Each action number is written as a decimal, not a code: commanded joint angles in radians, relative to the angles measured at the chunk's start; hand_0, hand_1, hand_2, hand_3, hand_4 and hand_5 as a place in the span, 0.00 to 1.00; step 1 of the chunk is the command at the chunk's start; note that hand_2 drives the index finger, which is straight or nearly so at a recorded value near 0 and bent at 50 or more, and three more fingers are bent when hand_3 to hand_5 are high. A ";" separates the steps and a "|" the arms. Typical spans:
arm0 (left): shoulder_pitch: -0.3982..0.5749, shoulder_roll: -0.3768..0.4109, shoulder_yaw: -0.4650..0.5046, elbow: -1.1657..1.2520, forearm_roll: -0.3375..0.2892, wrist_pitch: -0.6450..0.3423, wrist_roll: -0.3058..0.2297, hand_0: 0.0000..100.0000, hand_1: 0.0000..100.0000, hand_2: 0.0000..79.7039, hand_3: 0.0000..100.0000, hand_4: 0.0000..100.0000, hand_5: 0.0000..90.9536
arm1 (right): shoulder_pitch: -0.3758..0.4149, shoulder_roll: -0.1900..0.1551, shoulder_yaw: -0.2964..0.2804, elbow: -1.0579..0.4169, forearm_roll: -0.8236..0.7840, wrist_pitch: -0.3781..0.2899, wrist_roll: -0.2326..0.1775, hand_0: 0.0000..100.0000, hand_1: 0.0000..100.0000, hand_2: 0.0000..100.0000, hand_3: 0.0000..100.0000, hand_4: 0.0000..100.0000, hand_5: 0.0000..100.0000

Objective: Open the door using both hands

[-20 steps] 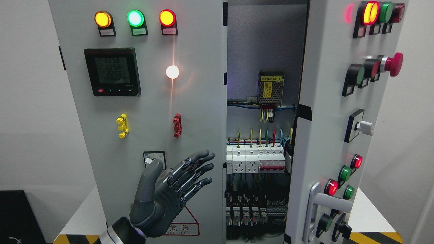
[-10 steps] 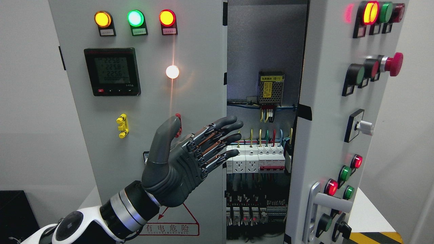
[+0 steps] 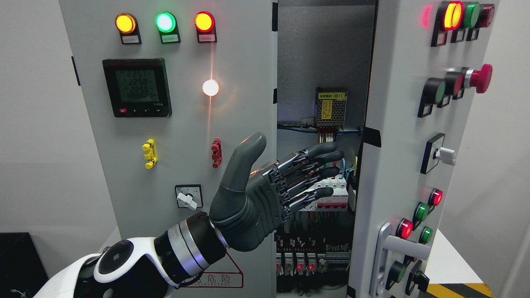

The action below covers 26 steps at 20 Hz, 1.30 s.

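Electrical cabinet (image 3: 174, 124) fills the view, standing on a white worktop (image 3: 449, 258). Left panel closed and facing the camera; right door (image 3: 393, 136) already swung partway out on its right side, its free edge toward the middle, leaving a tall gap onto the wiring bay. Door face carries lamps, push buttons, a red mushroom stop (image 3: 480, 78) and a silver lever handle (image 3: 387, 248) low down. Left arm comes in from the lower left; left hand (image 3: 269, 190) is released, grasping nothing, thumb up, fingers (image 3: 319, 165) straight and together, pointing right across the gap in front of the breaker row (image 3: 327, 194). Fingertips near the door's free edge, apart from it as far as can be told. Right hand not in view. Judged step: the reach toward the half-open door, contact not yet made. Next move likely calls for getting the fingers behind the free edge, then pushing it outward to the right, keeping clear of the wiring and the breakers just behind the hand.
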<state>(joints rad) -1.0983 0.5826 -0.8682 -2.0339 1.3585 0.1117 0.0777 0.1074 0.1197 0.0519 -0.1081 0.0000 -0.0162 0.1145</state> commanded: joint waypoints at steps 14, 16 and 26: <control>-0.071 -0.136 -0.081 0.089 0.014 0.000 -0.001 0.00 0.00 0.00 0.00 0.00 0.00 | 0.000 0.000 0.000 -0.001 -0.011 0.001 0.001 0.19 0.00 0.00 0.00 0.00 0.00; -0.075 -0.142 -0.081 0.089 0.016 0.000 -0.001 0.00 0.00 0.00 0.00 0.00 0.00 | 0.000 0.000 0.000 0.001 -0.011 0.001 0.001 0.19 0.00 0.00 0.00 0.00 0.00; -0.086 -0.168 -0.087 0.087 0.019 0.000 -0.001 0.00 0.00 0.00 0.00 0.00 0.00 | 0.000 0.000 0.000 -0.001 -0.011 0.001 0.001 0.19 0.00 0.00 0.00 0.00 0.00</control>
<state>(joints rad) -1.1787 0.4500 -0.9424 -1.9556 1.3746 0.1151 0.0765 0.1075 0.1197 0.0518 -0.1081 0.0000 -0.0155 0.1144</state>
